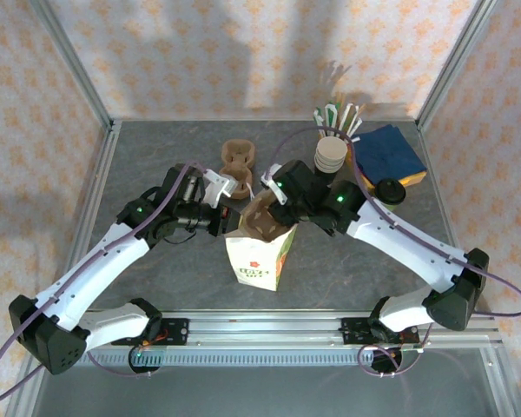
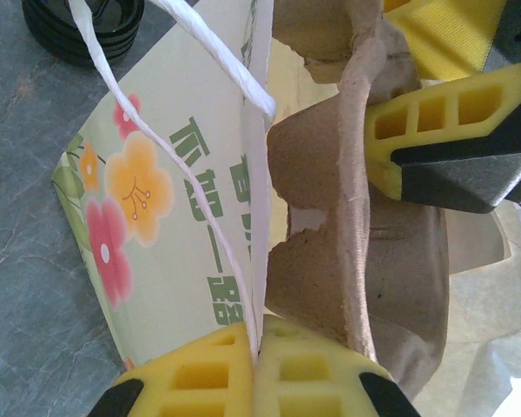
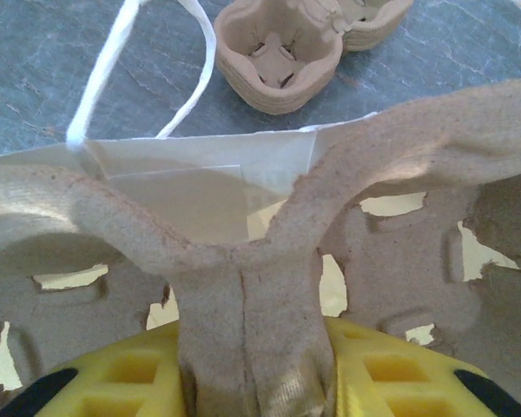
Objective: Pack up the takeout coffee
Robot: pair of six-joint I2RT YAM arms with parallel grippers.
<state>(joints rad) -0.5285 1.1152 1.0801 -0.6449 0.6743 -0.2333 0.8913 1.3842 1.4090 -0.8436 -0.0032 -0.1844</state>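
Two grips: left jaws clamp bag (image 1: 259,261) rim; right jaws clasp carrier (image 1: 262,221) ridge, carrier directly below them, partly inside bag mouth.

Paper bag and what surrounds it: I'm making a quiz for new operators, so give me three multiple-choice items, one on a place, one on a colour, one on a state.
1. Relative to the paper bag, where is the spare stack of pulp carriers?
A. inside it
B. on the table behind it
C. underneath it

2. What colour is the top napkin?
A. red
B. green
C. dark blue

3. The right gripper is:
A. shut on a pulp carrier
B. open and empty
C. shut on a napkin

Answers:
B, the top view shows the stack on the table beyond the bag.
C, the far-right pile is topped in dark blue.
A, its yellow fingers clamp the carrier's central ridge.
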